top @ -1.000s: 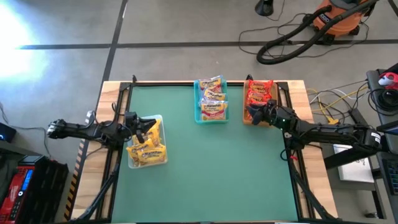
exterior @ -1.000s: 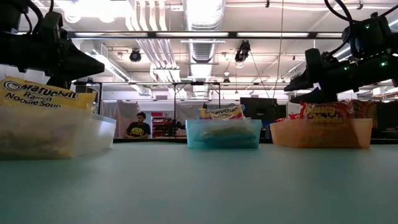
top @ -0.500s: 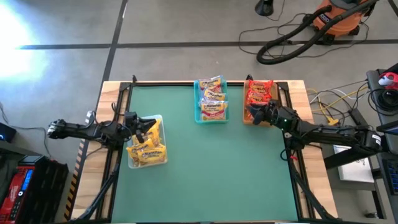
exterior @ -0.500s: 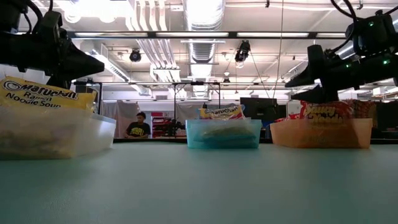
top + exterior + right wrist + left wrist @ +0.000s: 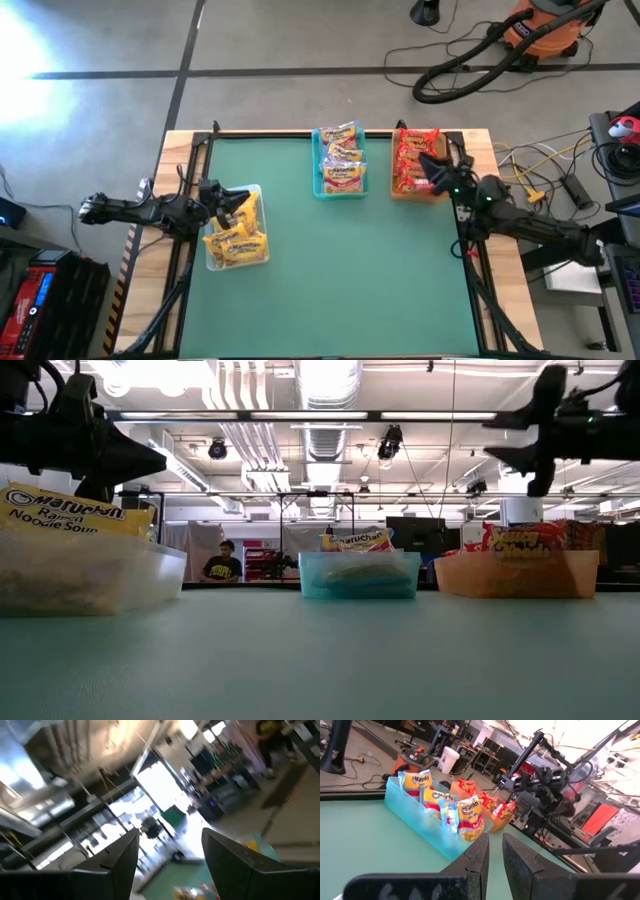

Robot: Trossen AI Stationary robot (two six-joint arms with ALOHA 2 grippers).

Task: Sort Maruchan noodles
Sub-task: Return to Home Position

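The Maruchan noodles lie in three trays on the green mat. Yellow packets (image 5: 238,238) fill a clear tray (image 5: 262,225) at the left. Orange-yellow packets with pink bands (image 5: 340,160) sit in a teal tray (image 5: 322,188) at the far middle. Red packets (image 5: 412,160) are in a tan tray (image 5: 396,192) at the far right. My left gripper (image 5: 222,196) hovers shut and level over the clear tray's far left corner (image 5: 160,460), holding nothing (image 5: 495,855). My right gripper (image 5: 430,163) is open and empty, raised above the tan tray (image 5: 500,438), tipped upward (image 5: 170,850).
The middle and near part of the green mat (image 5: 340,290) lies bare. A black frame rail (image 5: 465,215) runs along each side of the mat. A person (image 5: 222,563) stands far off in the room behind the table.
My right gripper has risen from just over the tan tray and drawn back a little toward the table's right edge. Its fingers have tipped upward and stayed open. The packets and trays have not moved.
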